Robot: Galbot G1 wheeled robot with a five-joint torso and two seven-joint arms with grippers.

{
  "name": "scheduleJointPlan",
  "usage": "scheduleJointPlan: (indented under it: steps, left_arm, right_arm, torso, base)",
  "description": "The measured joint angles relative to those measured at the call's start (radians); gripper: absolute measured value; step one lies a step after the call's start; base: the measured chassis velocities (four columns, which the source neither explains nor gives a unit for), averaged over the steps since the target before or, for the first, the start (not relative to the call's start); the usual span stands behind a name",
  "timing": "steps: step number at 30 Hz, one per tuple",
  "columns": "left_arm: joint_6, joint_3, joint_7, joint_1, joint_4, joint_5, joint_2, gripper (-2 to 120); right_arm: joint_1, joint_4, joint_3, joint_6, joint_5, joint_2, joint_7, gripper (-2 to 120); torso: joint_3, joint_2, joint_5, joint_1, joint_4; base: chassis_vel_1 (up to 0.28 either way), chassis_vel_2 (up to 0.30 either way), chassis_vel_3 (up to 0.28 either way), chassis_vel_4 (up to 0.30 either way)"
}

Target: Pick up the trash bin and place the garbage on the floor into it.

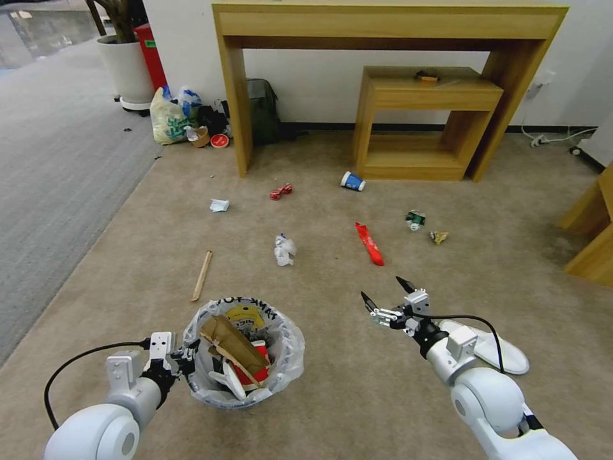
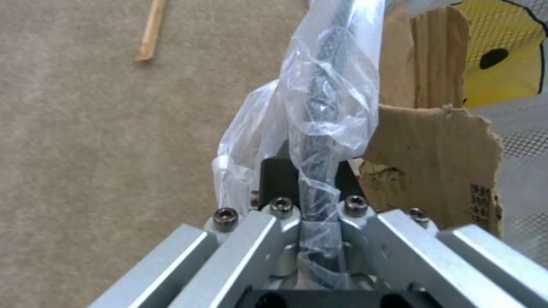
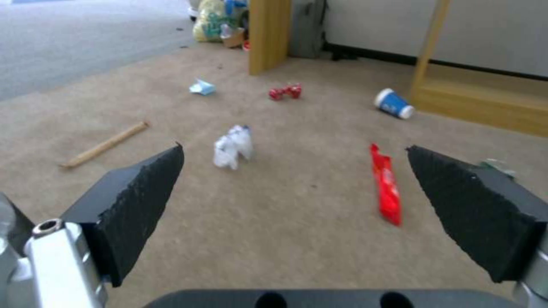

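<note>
Your left gripper is clamped on the rim of the trash bin, at 9 o'clock of its opening; the bin holds a cardboard piece and a red cup. Your right gripper hangs over the floor with fingers spread wide, empty. A white slipper lies at 4 o'clock of it. Ahead on the carpet lie a red wrapper at 12 o'clock, crumpled paper at 10 o'clock, a wooden stick and a blue cup.
</note>
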Motion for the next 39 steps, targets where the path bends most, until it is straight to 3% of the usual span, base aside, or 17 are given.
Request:
scheduleJointPlan:
  steps: [24,30,34,39]
  left_arm:
    - [0.000,0.012,0.002,0.011,-0.014,0.006,0.000,0]
    - [0.000,0.009,0.011,0.016,-0.015,0.006,-0.003,0]
    - [0.000,0.005,0.012,0.017,-0.015,0.006,-0.005,0]
    - [0.000,0.005,0.014,0.021,-0.010,0.009,-0.010,0]
  right_arm:
    - [-0.071,-0.009,0.079,0.030,-0.033,0.018,-0.022,100]
    - [-0.059,-0.138,0.119,0.045,-0.245,0.017,0.054,100]
    - [-0.073,-0.181,0.121,0.015,-0.284,-0.001,0.099,100]
    - [-0.089,-0.239,0.127,-0.017,-0.335,-0.030,0.052,100]
  torso:
    - [0.000,0.000,-0.0002,0.000,0.0002]
    - [0.000,0.000,0.0003,0.000,0.0000]
    - [0.000,0.000,0.0001,0.000,-0.0001]
    - [0.000,0.000,-0.0002,0.000,0.0002]
  base:
    - [-0.163,-0.157,0.159,0.166]
    - [-0.156,-0.147,0.145,0.167]
    - [-0.057,-0.070,0.058,0.047]
    - [0.000,0.000,0.000,0.000]
